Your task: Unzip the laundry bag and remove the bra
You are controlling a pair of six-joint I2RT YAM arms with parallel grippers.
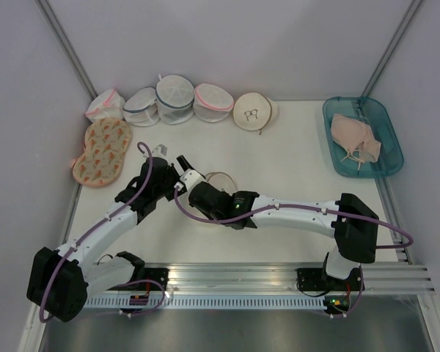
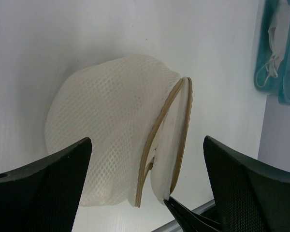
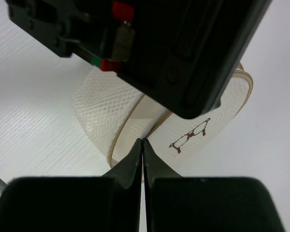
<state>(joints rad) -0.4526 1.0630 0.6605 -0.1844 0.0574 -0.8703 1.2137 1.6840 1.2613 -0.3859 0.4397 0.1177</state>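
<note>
The laundry bag (image 2: 106,125), cream mesh with a tan zip rim (image 2: 159,130), lies on the white table with its rim gaping. The left wrist view shows my left gripper (image 2: 147,188) open, one finger on each side of the bag and touching nothing. My right gripper (image 3: 142,141) is shut on the edge of the bag's flap, next to the dark brown bra outline (image 3: 189,137). Its tips (image 2: 170,200) also show in the left wrist view. The arms hide most of the bag from above. A pale peach bra (image 1: 356,139) lies in the teal tray (image 1: 337,163). The bag's inside is hidden.
Along the back stand a second cream bag with a bra outline (image 1: 253,110), two white mesh bags (image 1: 174,101) with grey-blue trim and two with pink trim (image 1: 105,105). A flat orange-patterned bag (image 1: 103,150) lies at the left. Grey walls close in both sides.
</note>
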